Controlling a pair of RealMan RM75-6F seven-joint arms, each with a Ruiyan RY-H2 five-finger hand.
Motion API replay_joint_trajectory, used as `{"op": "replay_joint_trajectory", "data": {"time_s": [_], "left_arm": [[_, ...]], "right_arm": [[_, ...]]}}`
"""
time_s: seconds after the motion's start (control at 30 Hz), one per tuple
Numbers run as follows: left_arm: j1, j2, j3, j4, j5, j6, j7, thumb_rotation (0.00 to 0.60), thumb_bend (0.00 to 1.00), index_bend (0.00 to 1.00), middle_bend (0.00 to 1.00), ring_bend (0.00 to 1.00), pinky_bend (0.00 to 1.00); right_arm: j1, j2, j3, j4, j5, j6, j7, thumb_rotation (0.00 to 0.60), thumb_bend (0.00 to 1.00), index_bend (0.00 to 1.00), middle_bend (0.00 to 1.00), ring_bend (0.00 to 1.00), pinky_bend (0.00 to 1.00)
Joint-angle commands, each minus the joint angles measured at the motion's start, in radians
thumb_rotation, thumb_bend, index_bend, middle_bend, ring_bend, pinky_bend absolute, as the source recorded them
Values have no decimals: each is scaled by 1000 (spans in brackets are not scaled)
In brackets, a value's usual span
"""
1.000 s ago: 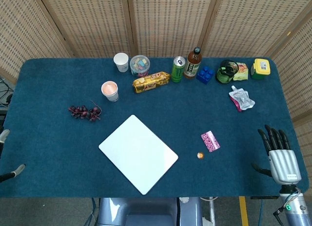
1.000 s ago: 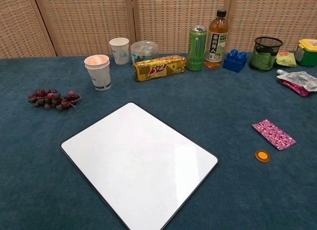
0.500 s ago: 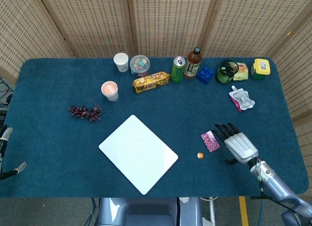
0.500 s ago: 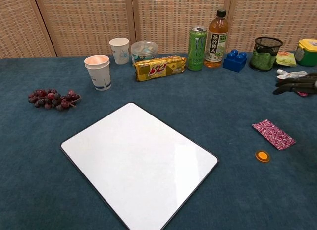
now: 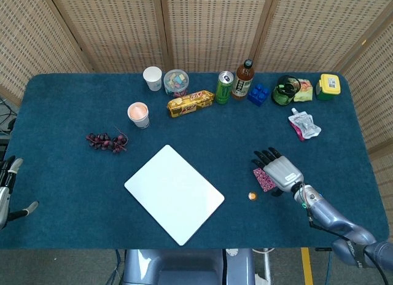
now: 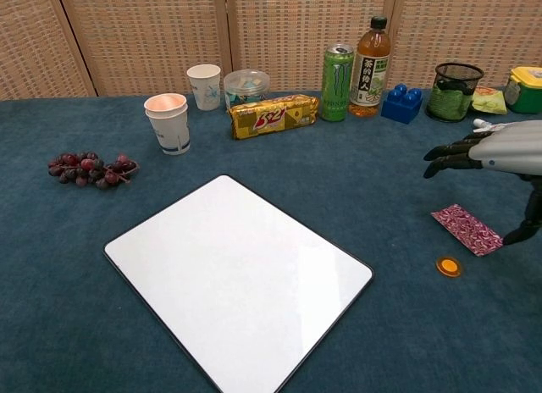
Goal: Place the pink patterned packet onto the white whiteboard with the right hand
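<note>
Pink patterned packet [image 5: 264,179] is lying flat on the counter [image 5: 61,174], at three o'clock from the whiteboard [image 5: 174,193]. I am now hovering my right robot hand [image 5: 280,171], moved in from the edge, over it, fingers spread, holding nothing, ready to grasp.

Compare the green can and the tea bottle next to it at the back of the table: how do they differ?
The green can is shorter than the tea bottle. The can is opaque green with a metal top; the bottle is see-through amber with a dark cap and a green label. Both stand upright, side by side, untouched in the back row.
</note>
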Motion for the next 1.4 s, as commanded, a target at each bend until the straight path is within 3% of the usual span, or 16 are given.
{"op": "replay_joint_trajectory", "data": {"time_s": [0.03,0.37,1.4], "left_arm": [[-2,-2,-1,1,-3,-4,3,600,0,0,0,0,0],[-7,-3,-3,4,-13,-13,2,600,0,0,0,0,0],[-12,-7,-1,7,-24,-20,11,600,0,0,0,0,0]], "right_arm": [[13,-23,-1,15,13,-11,-25,600,0,118,0,0,0],[40,-90,2,97,74,-38,-82,600,0,150,0,0,0],[36,-167,-70,257,-5,6,-62,600,0,157,0,0,0]]}}
